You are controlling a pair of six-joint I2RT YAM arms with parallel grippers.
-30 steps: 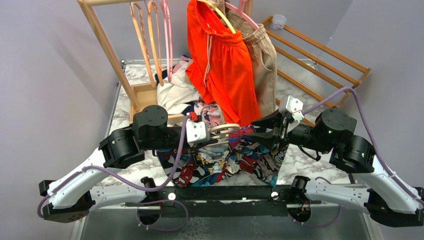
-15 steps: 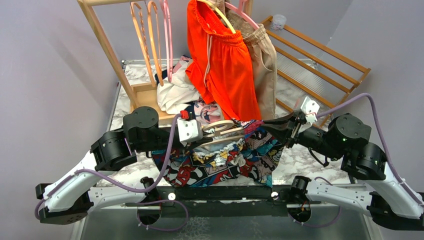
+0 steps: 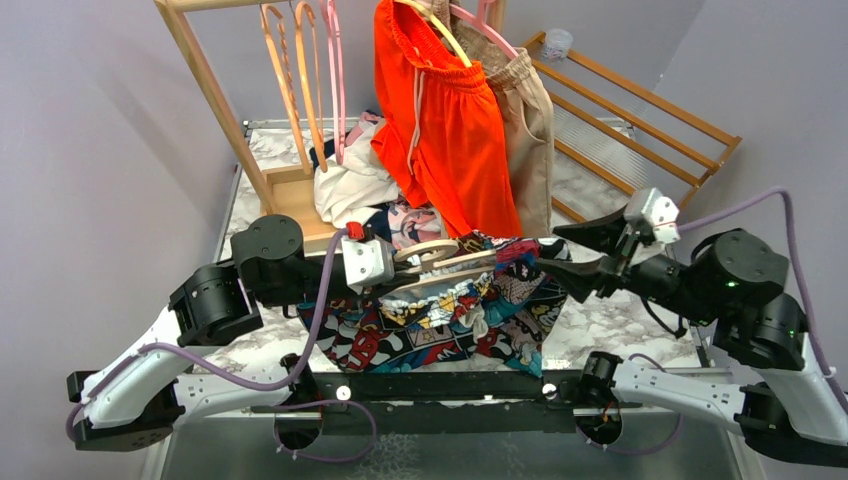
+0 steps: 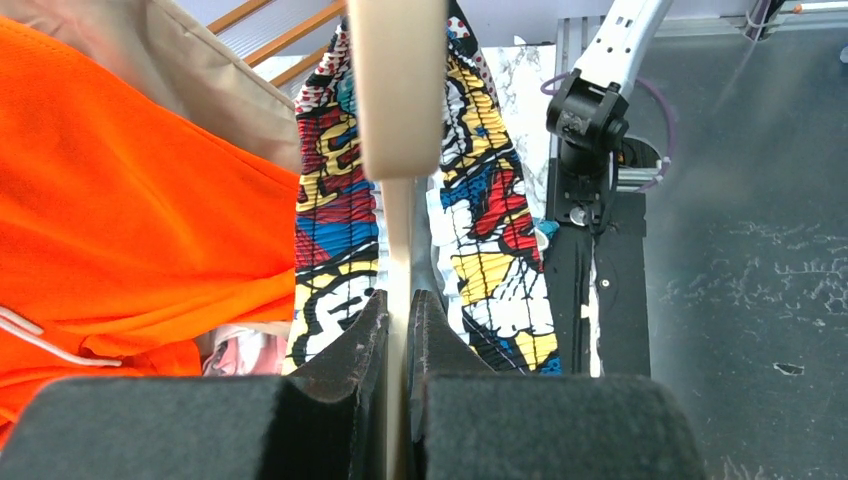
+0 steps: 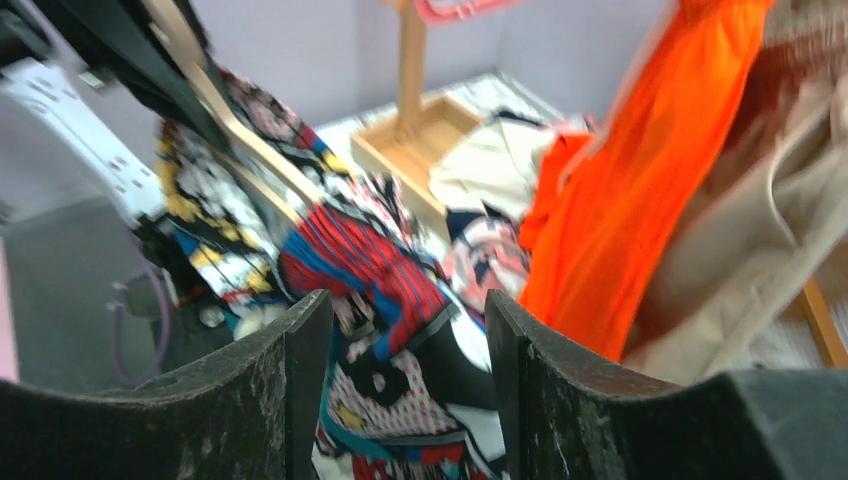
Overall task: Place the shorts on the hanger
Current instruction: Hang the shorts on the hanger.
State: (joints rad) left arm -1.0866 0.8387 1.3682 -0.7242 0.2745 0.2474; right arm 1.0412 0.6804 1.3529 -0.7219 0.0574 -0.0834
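Top external view: the left gripper [image 3: 392, 264] is shut tight on the hanger [image 3: 445, 262], in the middle of the frame. The shorts [image 3: 440, 320] hang from it and droop toward the lower middle. The right gripper [image 3: 572, 254], at the right, has its jaws wide apart and holds nothing. It is just beside the edge of the shorts. To do this step well, I think the hanger should be held level while the waistband is pulled even on both arms. Behind, the orange shorts [image 3: 445, 130] and beige shorts [image 3: 532, 120] hang close and could get bumped. A pile of clothes [image 3: 350, 190] lies by the wooden rack [image 3: 215, 100].

Left wrist view: both fingers [image 4: 350, 350] pinch the thin cream bar, with comic cloth on each side.

Right wrist view: the open fingers [image 5: 270, 400] have nothing between them. The shorts are ahead, mid-frame.
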